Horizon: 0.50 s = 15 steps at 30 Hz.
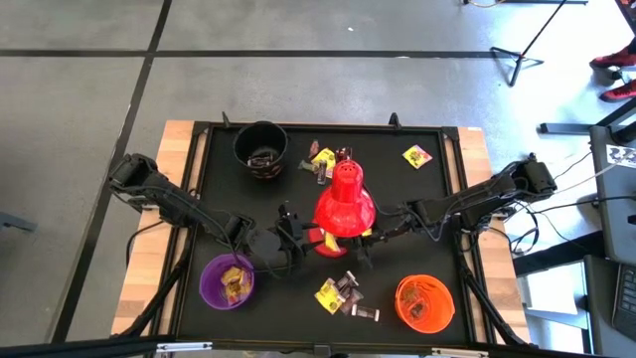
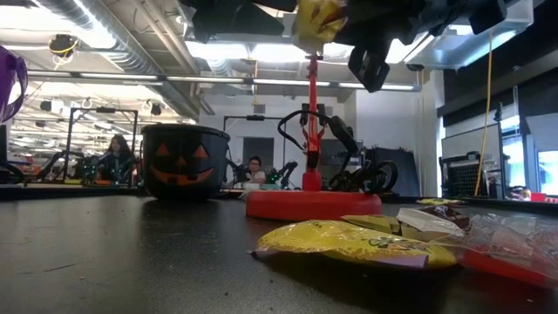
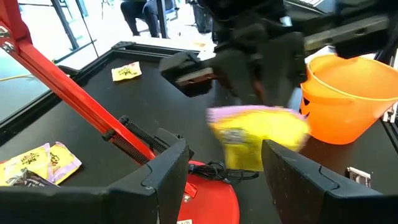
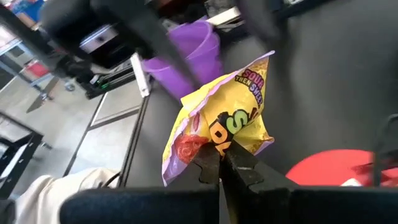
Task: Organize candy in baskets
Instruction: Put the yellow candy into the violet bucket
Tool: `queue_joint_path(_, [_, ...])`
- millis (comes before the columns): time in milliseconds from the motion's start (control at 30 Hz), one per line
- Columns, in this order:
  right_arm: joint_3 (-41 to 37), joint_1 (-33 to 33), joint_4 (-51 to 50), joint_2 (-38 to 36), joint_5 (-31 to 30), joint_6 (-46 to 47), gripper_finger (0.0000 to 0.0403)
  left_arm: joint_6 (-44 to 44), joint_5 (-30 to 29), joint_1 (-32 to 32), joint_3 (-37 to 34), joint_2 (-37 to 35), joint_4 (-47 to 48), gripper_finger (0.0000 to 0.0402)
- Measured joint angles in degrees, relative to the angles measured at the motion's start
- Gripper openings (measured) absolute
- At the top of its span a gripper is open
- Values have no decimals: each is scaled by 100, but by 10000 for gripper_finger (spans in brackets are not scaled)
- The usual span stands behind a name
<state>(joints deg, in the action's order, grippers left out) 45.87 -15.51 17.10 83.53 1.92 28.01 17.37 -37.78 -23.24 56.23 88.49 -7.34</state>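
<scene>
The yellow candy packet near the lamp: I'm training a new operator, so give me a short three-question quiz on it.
1. True or false: the right hand is shut on the yellow packet.
2. Which bucket shows right behind the packet in the right wrist view? A black, B purple, C orange.
3. Fill in: the left hand is ___.

Key: 1 true. 2 B, the purple bucket. 3 open.

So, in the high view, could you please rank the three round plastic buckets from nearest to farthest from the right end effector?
Measured from the right end effector, beside the red lamp:
1. Orange round plastic bucket, at the table's near right corner.
2. Purple round plastic bucket, at the near left corner, and black round plastic bucket, at the far left: too close to call.
</scene>
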Motion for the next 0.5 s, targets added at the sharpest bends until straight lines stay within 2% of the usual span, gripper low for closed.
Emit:
queue_joint_path(333, [2, -328, 107, 186, 167, -41, 1, 0, 204, -2, 0, 2, -18, 195])
queue_joint_path(500, [78, -279, 121, 370, 182, -76, 1, 0, 624, 0, 2, 2, -77, 195])
